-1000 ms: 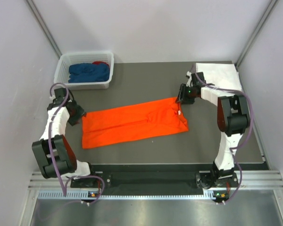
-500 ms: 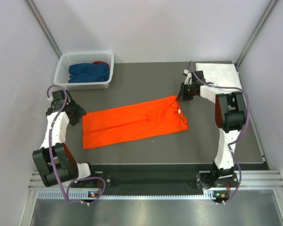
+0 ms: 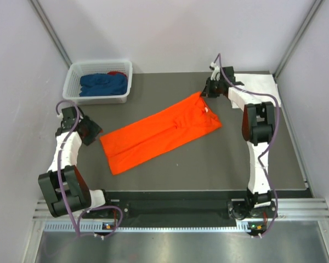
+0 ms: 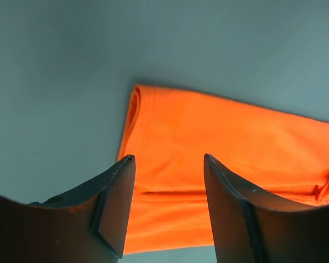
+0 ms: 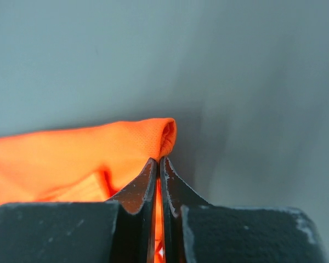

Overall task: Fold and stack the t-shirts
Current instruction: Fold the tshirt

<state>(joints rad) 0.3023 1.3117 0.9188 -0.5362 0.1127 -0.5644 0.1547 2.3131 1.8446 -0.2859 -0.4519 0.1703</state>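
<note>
The right fingers (image 5: 132, 192) pinched shut on the far right corner of the orange t-shirt (image 3: 162, 133), which lay slantwise mid-surface (image 3: 219, 159); the left fingers (image 4: 230, 208) hovered wide near its opposite end; a low, even pull would likely keep the cloth flat.

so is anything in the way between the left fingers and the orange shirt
Nothing visible. The left fingers stand open just short of the end of the orange t-shirt, with only bare table between. The basket sits off to the side, and the right fingers are shut on the shirt's far end.
</note>
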